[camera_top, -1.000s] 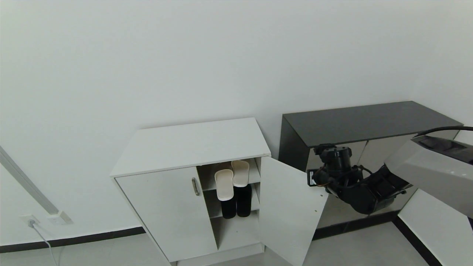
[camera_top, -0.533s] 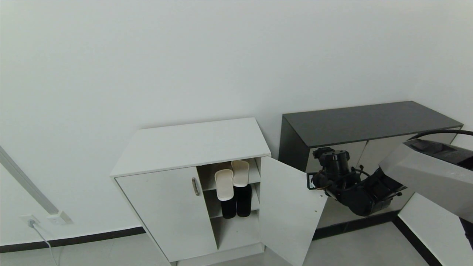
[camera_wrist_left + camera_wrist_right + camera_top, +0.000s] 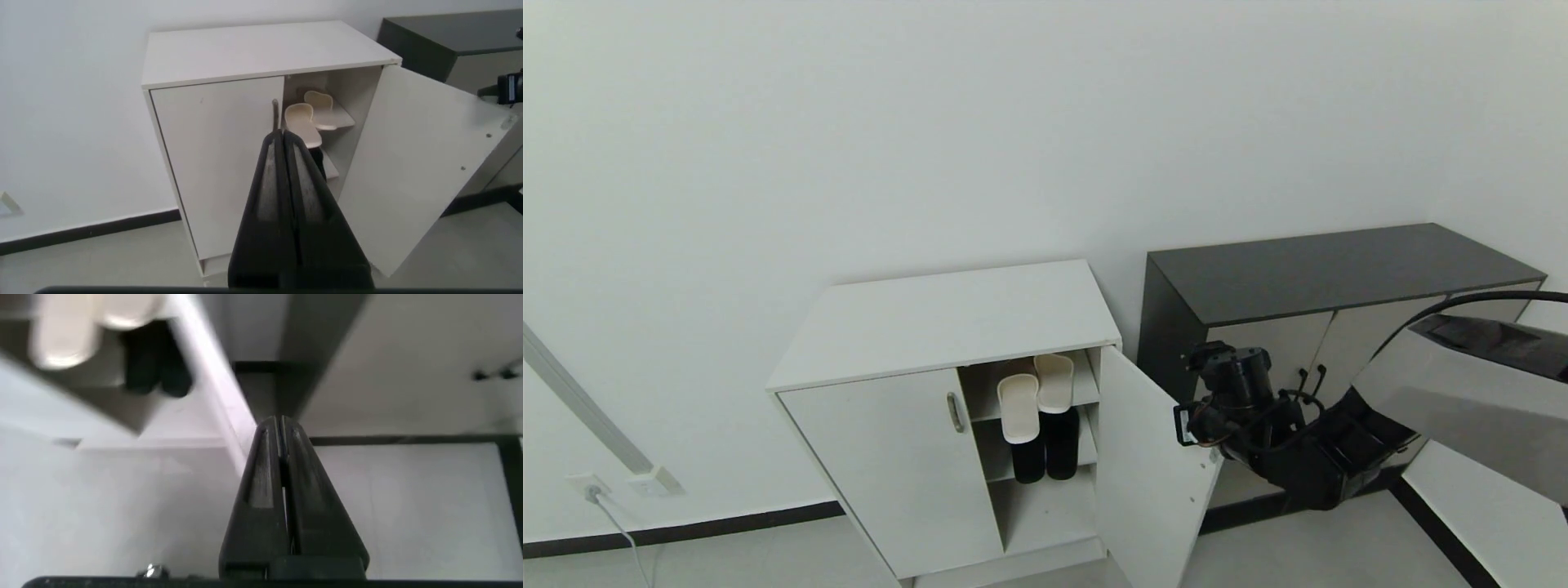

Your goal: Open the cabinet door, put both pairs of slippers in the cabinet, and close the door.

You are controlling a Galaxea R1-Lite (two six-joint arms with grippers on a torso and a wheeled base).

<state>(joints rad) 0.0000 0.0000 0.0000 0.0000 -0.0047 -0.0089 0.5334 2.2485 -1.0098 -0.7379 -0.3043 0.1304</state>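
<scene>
Right gripper (image 3: 282,423): fingers pressed together, nothing pinched, tip at the outer side of the cabinet door (image 3: 1152,465) by its free edge; contact unclear. The door stands partly open. Left gripper (image 3: 279,135): fingers pressed together, empty, well back from the cabinet (image 3: 947,322). Cream slippers (image 3: 1033,396) lie on the upper shelf, black slippers (image 3: 1045,453) on the shelf below.

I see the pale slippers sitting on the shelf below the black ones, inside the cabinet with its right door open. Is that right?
Not quite. The pale slippers sit on the shelf above the black slippers, not below them, as the head view shows. The rest holds: both pairs are inside the cabinet, and its right door is open.
</scene>
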